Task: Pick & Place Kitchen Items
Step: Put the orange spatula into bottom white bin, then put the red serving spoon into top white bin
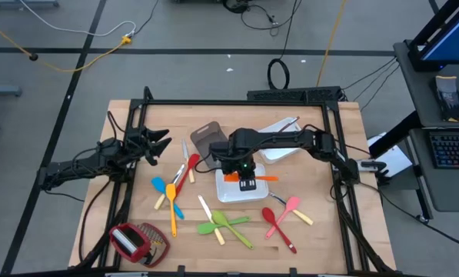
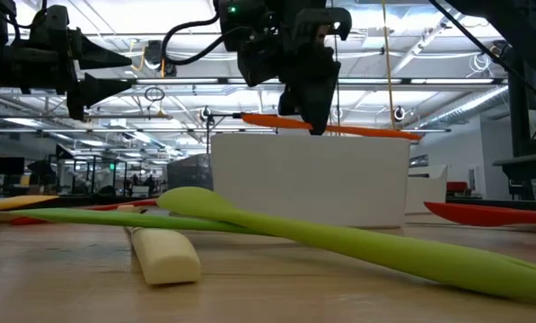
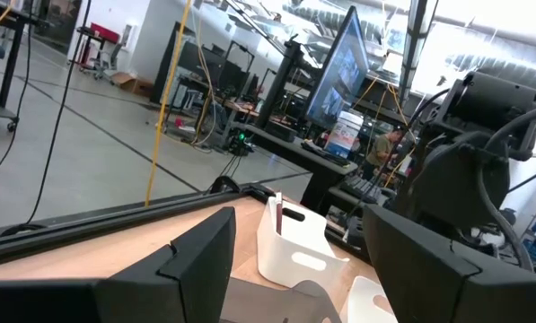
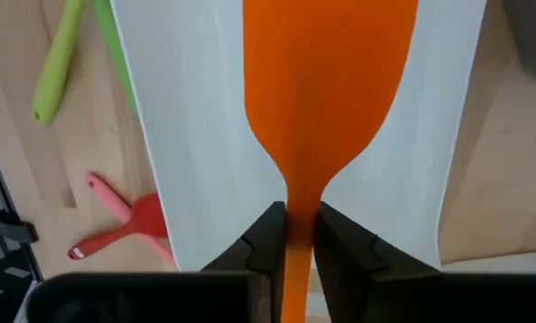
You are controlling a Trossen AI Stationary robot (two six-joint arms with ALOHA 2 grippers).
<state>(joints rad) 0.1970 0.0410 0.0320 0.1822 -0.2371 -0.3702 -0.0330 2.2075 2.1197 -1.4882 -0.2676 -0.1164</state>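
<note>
An orange spatula (image 4: 326, 85) is hanging level over a white tray (image 4: 196, 135) at the middle of the counter (image 1: 321, 238), its slim handle pinched between the fingers of the right end effector (image 4: 301, 235), which is clamped on it. The right wrist view is showing the broad, flat blade spread over the tray's pale floor, a detail the high view is hiding under the arm; there only the orange ends (image 1: 267, 178) are peeking out on either side of the end effector (image 1: 247, 183). The low view is showing the spatula (image 2: 357, 129) held just above the tray's rim (image 2: 309, 179), not touching it.

Around the tray, other utensils are lying loose on the wood: green spoons (image 1: 223, 225) toward the near edge, red and pink spoons (image 1: 281, 213) to the right, blue and yellow spoons (image 1: 167, 198) to the left. In the low view a long green spoon (image 2: 339, 238) is filling the foreground, resting across a pale handle (image 2: 164, 255).

The left end effector (image 1: 158, 144) is waiting above the counter's left side, its fingers (image 3: 196, 260) standing well apart. A second white tray (image 3: 290, 242) is standing beyond them. No readable writing is showing on any item
</note>
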